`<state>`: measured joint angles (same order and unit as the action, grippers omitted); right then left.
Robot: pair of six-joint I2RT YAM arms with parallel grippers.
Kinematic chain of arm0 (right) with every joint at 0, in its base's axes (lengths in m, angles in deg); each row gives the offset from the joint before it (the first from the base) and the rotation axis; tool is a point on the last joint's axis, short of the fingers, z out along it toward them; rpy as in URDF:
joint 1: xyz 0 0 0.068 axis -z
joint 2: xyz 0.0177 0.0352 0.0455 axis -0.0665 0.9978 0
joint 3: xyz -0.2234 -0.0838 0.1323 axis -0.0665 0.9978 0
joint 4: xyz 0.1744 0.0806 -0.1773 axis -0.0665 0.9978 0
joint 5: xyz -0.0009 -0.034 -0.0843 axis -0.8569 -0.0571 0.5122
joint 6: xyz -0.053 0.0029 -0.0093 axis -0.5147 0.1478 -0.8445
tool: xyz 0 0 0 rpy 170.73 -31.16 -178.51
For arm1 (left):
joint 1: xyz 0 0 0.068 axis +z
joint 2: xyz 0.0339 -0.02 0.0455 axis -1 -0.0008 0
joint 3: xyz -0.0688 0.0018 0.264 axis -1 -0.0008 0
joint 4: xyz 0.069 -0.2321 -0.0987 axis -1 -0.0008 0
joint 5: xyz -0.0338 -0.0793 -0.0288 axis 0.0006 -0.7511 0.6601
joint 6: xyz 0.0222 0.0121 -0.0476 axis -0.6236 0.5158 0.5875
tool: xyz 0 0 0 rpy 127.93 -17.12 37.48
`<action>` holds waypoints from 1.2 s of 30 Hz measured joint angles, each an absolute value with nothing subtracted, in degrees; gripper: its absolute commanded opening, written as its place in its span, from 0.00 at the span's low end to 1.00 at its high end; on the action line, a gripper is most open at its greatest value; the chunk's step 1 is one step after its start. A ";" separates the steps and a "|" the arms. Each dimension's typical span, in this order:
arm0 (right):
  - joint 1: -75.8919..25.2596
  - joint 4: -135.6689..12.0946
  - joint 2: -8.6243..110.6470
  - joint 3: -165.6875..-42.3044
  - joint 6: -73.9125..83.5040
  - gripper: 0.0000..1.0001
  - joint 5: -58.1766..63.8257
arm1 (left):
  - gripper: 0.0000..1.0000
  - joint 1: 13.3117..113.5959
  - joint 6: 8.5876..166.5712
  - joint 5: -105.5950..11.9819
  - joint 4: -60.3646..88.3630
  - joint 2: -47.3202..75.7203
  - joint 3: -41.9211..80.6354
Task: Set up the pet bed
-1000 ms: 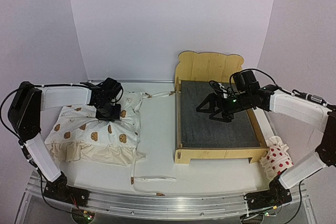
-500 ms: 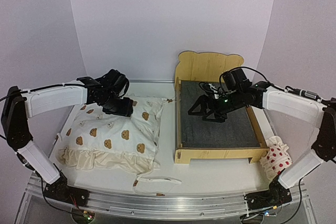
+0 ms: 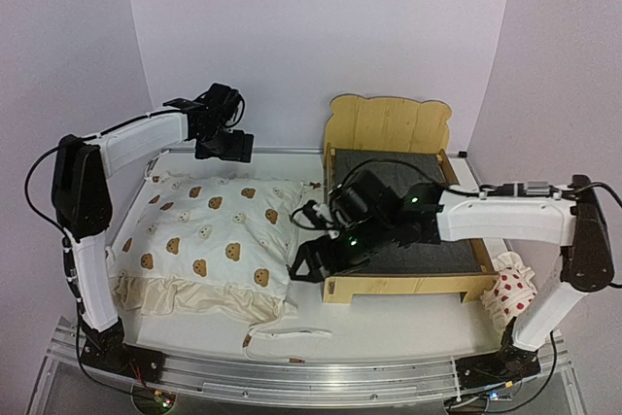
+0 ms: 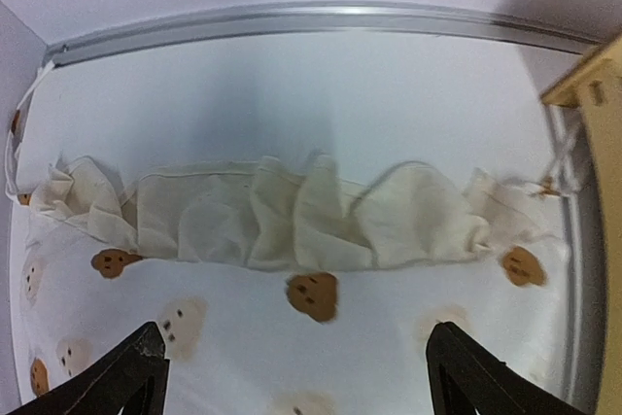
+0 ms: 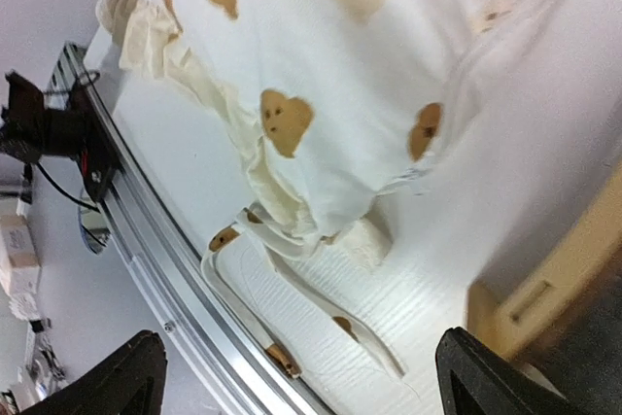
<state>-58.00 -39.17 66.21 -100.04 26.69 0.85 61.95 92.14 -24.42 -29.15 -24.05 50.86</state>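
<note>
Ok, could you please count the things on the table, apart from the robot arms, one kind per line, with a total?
Wooden pet bed frame: 1
Bear-print ruffled cushion: 1
White red-dotted pillow: 1
Total: 3

**Soft, Even Light; One View Blurred**

Diffuse light from above lit the white table [image 3: 389,323] brightly, leaving faint shadows beside the cushion [image 3: 209,240]. The right wrist view was blurred, the pet bed [image 5: 544,289] smeared. The left wrist view bowed the rail [image 4: 292,17].
</note>
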 measured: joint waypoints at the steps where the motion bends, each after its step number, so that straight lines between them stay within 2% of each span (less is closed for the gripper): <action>1: -59.94 -39.90 68.49 -100.81 26.77 0.87 1.71 | 0.93 63.58 91.84 -25.04 -29.30 -26.81 52.60; 6: -68.21 -43.76 81.10 -106.08 27.27 0.74 4.54 | 0.92 68.49 90.21 -27.12 -31.74 -38.07 57.74; 11: -72.24 -47.48 90.80 -112.89 27.84 0.64 4.82 | 0.91 69.44 89.24 -29.47 -33.25 -42.86 58.52; 17: -72.00 -51.76 97.64 -118.06 29.14 0.62 5.05 | 0.89 70.38 88.86 -30.49 -32.80 -43.01 57.85; 25: -70.23 -54.63 99.16 -118.77 29.04 0.61 7.72 | 0.86 71.00 89.07 -30.17 -27.97 -40.26 48.20; 36: -57.32 -55.29 98.95 -118.21 28.00 0.65 5.91 | 0.76 72.03 93.60 -29.92 -26.77 -30.26 33.30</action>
<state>-57.32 -55.29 98.95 -118.21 28.00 5.91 72.03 93.60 -29.92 -26.77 -30.26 33.30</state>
